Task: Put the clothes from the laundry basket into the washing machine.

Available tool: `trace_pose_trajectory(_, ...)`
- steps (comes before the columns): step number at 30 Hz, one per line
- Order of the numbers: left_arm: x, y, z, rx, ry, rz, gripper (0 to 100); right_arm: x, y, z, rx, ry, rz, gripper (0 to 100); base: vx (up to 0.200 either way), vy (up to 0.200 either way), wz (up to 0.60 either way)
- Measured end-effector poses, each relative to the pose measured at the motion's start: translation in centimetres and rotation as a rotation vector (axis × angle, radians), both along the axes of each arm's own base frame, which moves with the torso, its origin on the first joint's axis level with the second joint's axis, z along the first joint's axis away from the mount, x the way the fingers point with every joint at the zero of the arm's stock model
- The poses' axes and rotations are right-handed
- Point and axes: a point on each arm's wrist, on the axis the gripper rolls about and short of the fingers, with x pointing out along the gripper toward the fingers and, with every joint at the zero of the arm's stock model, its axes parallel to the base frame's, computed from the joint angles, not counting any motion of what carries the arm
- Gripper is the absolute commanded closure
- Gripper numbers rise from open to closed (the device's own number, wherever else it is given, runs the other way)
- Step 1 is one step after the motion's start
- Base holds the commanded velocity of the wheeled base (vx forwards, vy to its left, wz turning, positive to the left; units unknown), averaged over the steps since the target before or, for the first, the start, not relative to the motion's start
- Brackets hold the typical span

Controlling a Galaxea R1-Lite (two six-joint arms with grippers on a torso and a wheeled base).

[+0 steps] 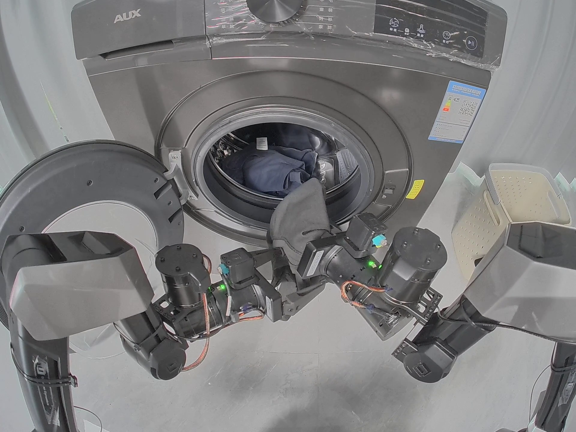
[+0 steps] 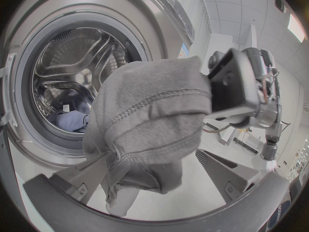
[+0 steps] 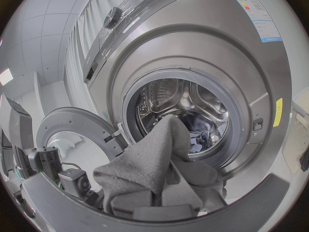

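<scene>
grey garment held up at the drum mouth, between your two tools.

from your left: the round door [image 1: 90, 175] stands swung fully open on its hinge, its edge just beside the left arm. your left tool [image 2: 153, 153] is spread wide, with the grey garment [image 1: 300, 217] hanging between its fingers and lying against one of them. the garment's upper edge rises over the lower lip of the opening of the washing machine [image 1: 360, 91]; you cannot tell whether it passes the rim. inside, dark blue clothes [image 1: 270, 172] lie low in the drum, with bare steel showing above them. your right tool [image 3: 156, 200] is clamped on the garment's lower folds, close to the left one. the laundry basket [image 1: 522, 193] stands on the floor, well apart at the machine's right corner.
</scene>
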Motion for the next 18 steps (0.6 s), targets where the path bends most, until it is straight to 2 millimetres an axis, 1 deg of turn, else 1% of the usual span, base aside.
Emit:
trace_pose_trajectory(6,2.1,-0.6,-0.5,-0.037,-0.008,0.054,0,-0.7,0.6,-0.1,0.007,0.012,-0.001,100,0.000,0.000,0.00)
trace_pose_trajectory(11,3.7,-0.9,-1.7,-0.045,-0.009,0.119,0,-1.3,1.2,-0.3,0.009,0.022,0.016,100,0.000,0.000,0.00)
trace_pose_trajectory(17,4.6,-1.1,-2.9,-0.041,0.000,0.161,0,-1.6,1.3,-0.1,0.021,0.032,0.009,100,0.000,0.000,0.00)
trace_pose_trajectory(18,4.7,-1.1,-3.1,-0.040,0.000,0.164,100,-1.6,1.3,-0.1,0.024,0.033,0.009,100,0.000,0.000,0.00)
